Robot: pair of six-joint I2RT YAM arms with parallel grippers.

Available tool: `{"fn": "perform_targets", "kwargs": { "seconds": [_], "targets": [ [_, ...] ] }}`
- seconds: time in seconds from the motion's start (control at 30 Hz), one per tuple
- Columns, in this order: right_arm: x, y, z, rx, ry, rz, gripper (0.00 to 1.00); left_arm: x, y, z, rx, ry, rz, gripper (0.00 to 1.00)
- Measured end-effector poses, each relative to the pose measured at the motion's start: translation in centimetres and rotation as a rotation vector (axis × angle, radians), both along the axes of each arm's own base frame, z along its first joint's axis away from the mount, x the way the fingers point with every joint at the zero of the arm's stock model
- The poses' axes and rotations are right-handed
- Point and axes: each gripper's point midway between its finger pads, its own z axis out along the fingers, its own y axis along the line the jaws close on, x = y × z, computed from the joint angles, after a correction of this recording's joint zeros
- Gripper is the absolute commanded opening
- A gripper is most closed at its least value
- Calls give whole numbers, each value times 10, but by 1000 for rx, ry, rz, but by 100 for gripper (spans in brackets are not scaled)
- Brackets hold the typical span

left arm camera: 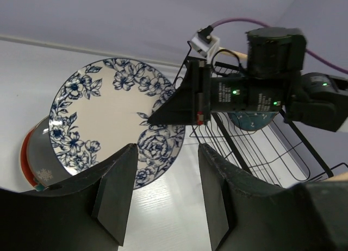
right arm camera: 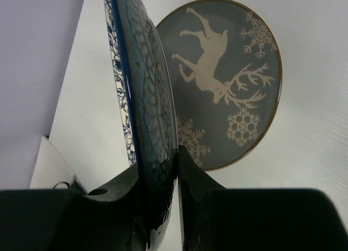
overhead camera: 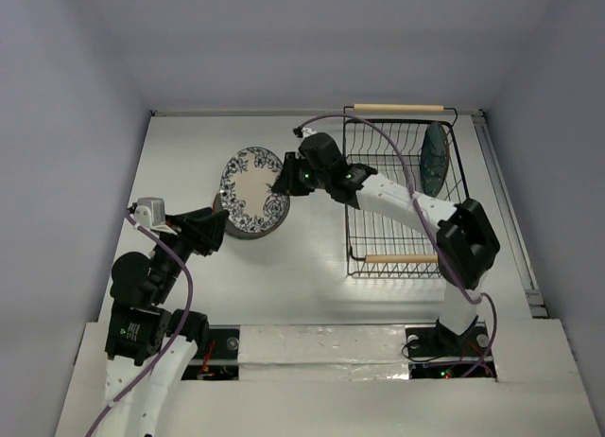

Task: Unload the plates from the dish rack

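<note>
Found the right hand (overhead camera: 283, 179) pinching the white plate with blue flowers (overhead camera: 250, 186) by its right rim, fingers pressed in on either face. Held that plate tilted steeply on edge, left of the dish rack (overhead camera: 402, 259) and outside it. Hung it over the grey deer plate (right arm camera: 228, 82), flat on the counter (overhead camera: 284, 286) just beneath; could not tell whether touching. Found the left hand (left arm camera: 166, 164) spread wide and gripping nothing, near the held plate's lower left edge, fingers aimed at its patterned face. Saw the dark teal plate (overhead camera: 435, 158) standing upright at the rack's far right end, well apart from both hands.
</note>
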Motion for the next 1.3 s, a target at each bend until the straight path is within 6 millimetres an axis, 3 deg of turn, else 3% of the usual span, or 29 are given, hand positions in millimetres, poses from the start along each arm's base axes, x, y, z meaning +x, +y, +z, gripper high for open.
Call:
{"fn": "perform_targets", "kwargs": {
  "seconds": [0.4,0.67,0.87,1.2,1.3],
  "targets": [
    [16,37,-45,139,141,-14,5,0,0,0,0,0,0,45],
    [14,39,-69,146,208,-38,13,0,0,0,0,0,0,45],
    [13,39,-74,162,220,-47,32,0,0,0,0,0,0,45],
    [11,35,-82,128,214,-38,82,0,0,0,0,0,0,45],
    [10,31,-88,93,209,-37,88,0,0,0,0,0,0,45]
  ]
}}
